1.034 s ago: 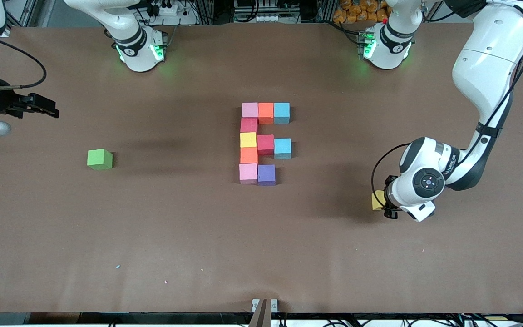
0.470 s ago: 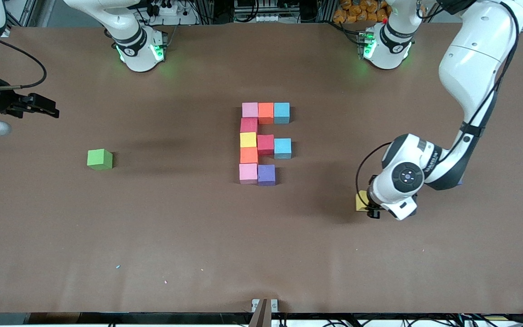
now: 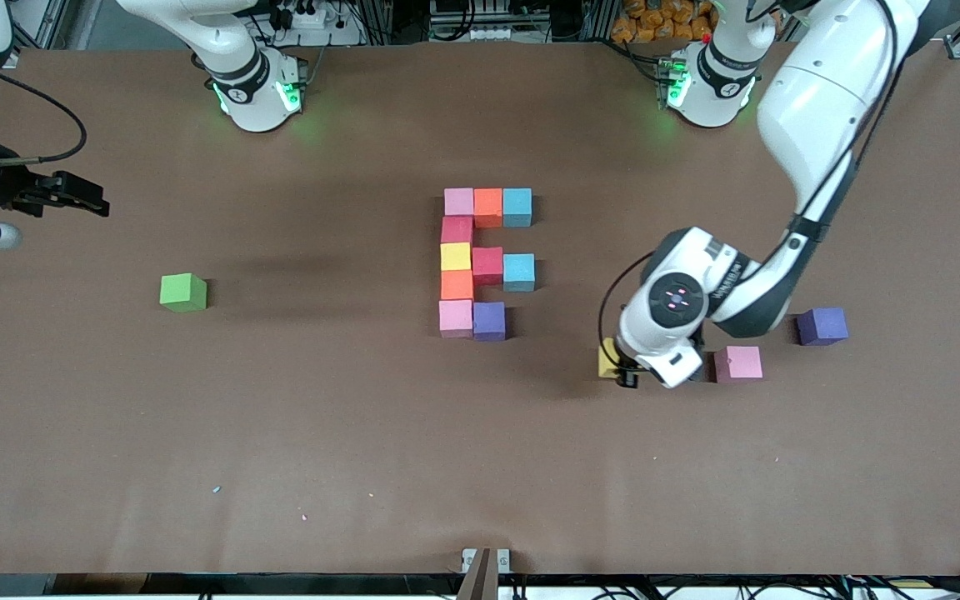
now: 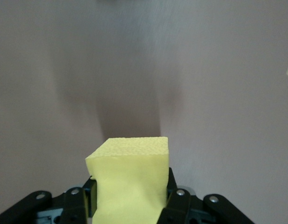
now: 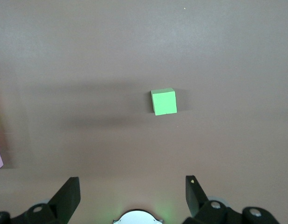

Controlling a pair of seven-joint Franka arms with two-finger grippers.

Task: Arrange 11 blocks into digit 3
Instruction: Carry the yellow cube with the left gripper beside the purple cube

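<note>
Carrying a yellow block (image 3: 608, 359) in my left tool (image 3: 623, 372), front view: tool is shut on it and hanging over bare surface (image 3: 363, 433) between the figure and the spare blocks at the left arm's end. The digit 3 (image 3: 487, 262) is sitting mid-surface with ten cubes down: top bar complete (pink, orange, light blue), column of dark red, yellow, orange, pink running down its right-arm side, middle bar dark red plus light blue, bottom bar only pink plus purple. I'm judging one slot is left, the bottom bar's open end beside the purple block (image 3: 489, 320), and the yellow one I'm holding looks like number eleven. Middle light blue block (image 3: 518, 272) is sitting a touch low against its dark red neighbour, may need a nudge. Spare pink block (image 3: 737, 363) and spare purple block (image 3: 822, 326) are lying loose, well apart from the figure. Green cube (image 3: 183, 292) is sitting alone toward the right arm's end. My right tool (image 3: 72, 193) is waiting at that end.

Left wrist view: yellow block (image 4: 130, 179) is clamped between both fingers (image 4: 174, 196), only bare surface below it.

Right wrist view: right tool (image 5: 132, 191) is standing wide open, holding nothing, looking down on the green cube (image 5: 163, 101); figure edge is just showing at the frame border.
</note>
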